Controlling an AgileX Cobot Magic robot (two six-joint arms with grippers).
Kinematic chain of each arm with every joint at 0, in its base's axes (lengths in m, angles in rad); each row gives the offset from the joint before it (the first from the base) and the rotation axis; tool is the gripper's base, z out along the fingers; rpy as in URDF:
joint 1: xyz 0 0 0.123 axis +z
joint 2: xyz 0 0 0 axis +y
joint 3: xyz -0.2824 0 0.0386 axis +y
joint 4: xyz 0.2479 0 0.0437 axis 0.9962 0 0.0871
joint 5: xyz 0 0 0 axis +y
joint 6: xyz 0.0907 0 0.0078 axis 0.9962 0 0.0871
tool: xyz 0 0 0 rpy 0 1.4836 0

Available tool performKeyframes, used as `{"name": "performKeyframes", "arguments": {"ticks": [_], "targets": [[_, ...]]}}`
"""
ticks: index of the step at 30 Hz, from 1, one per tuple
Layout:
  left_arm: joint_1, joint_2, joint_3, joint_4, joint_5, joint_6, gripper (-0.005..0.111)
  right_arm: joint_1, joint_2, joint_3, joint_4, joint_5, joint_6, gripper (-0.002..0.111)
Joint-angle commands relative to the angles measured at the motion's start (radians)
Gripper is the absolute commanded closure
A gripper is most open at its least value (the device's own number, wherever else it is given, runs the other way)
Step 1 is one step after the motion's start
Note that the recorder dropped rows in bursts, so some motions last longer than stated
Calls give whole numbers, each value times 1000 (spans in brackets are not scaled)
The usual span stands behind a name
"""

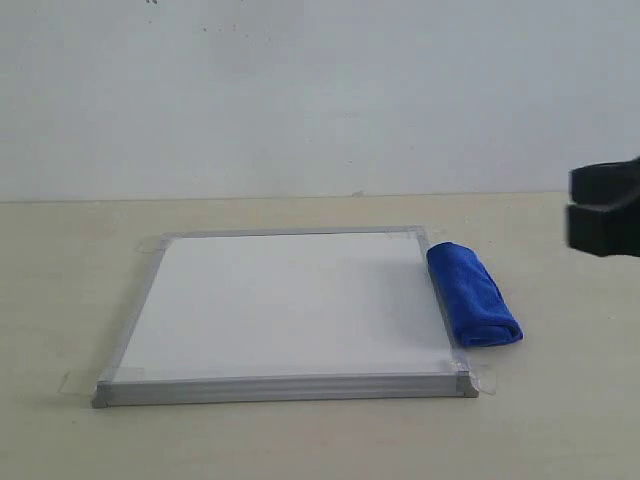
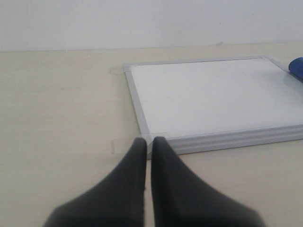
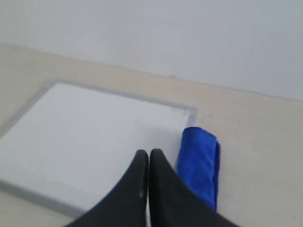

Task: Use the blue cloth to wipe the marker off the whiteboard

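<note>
Lying on the table (image 1: 60, 300) against the right frame edge of the whiteboard (image 1: 285, 300), the blue cloth (image 1: 473, 295) is noted as a thick rolled bundle, bright royal blue and fuzzy. Whether it touches the frame or sits just beside it cannot be settled. Its long axis runs along that edge, from the board's far right corner toward the near one. The right gripper (image 3: 148, 153) is seen raised off the table, out beyond the cloth on the side away from the board. Its fingers are pressed together and nothing is held. In the right wrist view the cloth appears just past the fingertips and slightly to one side. The left gripper (image 2: 149, 141) is likewise closed and empty, raised and short of the board's near left corner, well apart from the cloth. The right arm is therefore judged the nearer. For a pickup, the jaws would have to be opened and set across the roll's short axis. No marker strokes can be made out on the board; the surface reads plain white with a silver-grey frame.
</note>
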Motion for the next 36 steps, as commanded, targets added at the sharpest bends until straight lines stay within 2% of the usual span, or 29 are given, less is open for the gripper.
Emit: {"name": "performKeyframes", "arguments": {"ticks": [1,3,5,9,13,28,31,36], "targets": [[0,-2,-2,-10,-5,1,103,-197,-257,219,-13,-158,30,108],[0,-2,-2,-10,-5,1,103,-283,-448,340,-3,-174,39,108],[0,-2,-2,-10,-5,1,103,-326,-593,420,4,-198,77,108],[0,-2,-2,-10,-5,1,103,-352,-834,555,5,-289,84,108],[0,-2,-2,-10,-6,1,103,-350,-836,599,10,-329,89,108],[0,-2,-2,-10,-6,1,103,-350,-836,599,11,-324,368,108],[0,-2,-2,-10,-6,1,103,-350,-836,599,34,-295,212,108],[0,-2,-2,-10,-6,1,103,-350,-836,599,331,-64,-263,108]]}}
